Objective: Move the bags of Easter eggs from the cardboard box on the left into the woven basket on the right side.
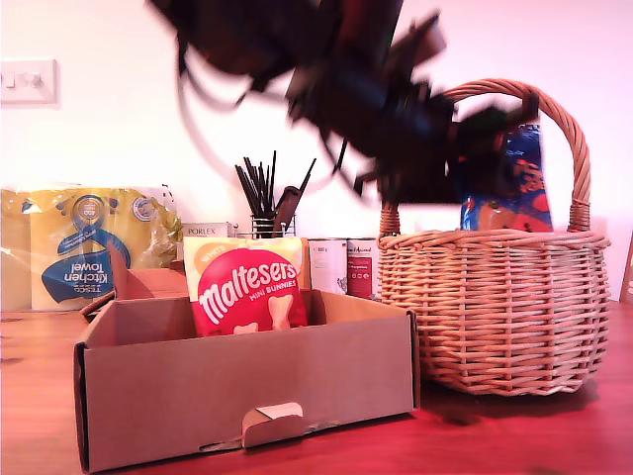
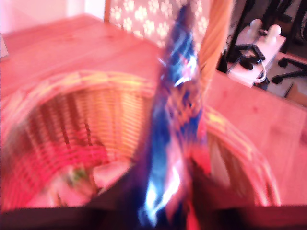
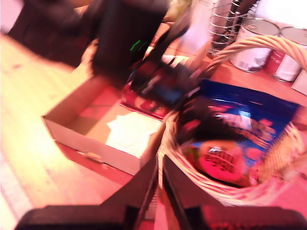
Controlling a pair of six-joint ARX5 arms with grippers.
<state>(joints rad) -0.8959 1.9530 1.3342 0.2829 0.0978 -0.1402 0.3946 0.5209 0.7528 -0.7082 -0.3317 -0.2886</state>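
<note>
The dark blue bag hangs over the woven basket, inside the arch of its handle, with my first gripper shut on it. The first wrist view shows this bag between the jaws above the basket's inside, where pale and pink shapes lie blurred. The red Maltesers bag stands upright in the cardboard box. A white pouch lies flat in the box. My second gripper hovers shut and empty above the basket's rim, on the box side.
Behind the box stand a yellow kitchen towel pack, a white Porlex carton, a wire holder of black utensils and tins. The blurred dark arms fill the upper middle of the exterior view.
</note>
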